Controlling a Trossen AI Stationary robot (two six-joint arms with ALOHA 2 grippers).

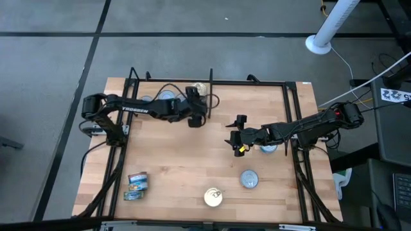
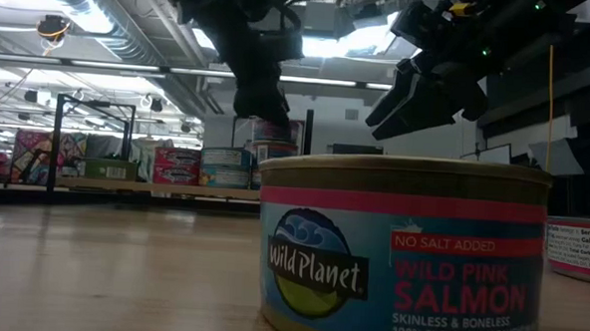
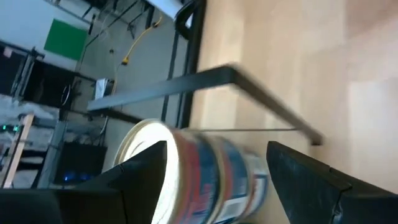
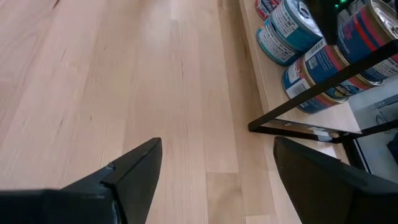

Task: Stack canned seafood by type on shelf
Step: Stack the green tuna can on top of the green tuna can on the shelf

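My left gripper point(image 3: 211, 180) is part open and empty beside stacked red-and-blue tins point(image 3: 205, 177) near the divider bar point(image 1: 210, 82) at the shelf's point(image 1: 173, 167) back edge. My right gripper point(image 1: 235, 136) hangs mid-board, fingers apart and empty; a salmon tin point(image 2: 401, 250) stands toward the front edge.

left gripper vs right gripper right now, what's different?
The left gripper sits at the shelf's back edge beside stacked red-and-blue labelled tins, with nothing between its fingers; the right gripper hangs over bare board near the middle, holding nothing. The left's fingers stand part open, clear of the tins; the right's stand wide apart around empty space. Both are dark two-finger grippers, and both are raised off the board in the low view.
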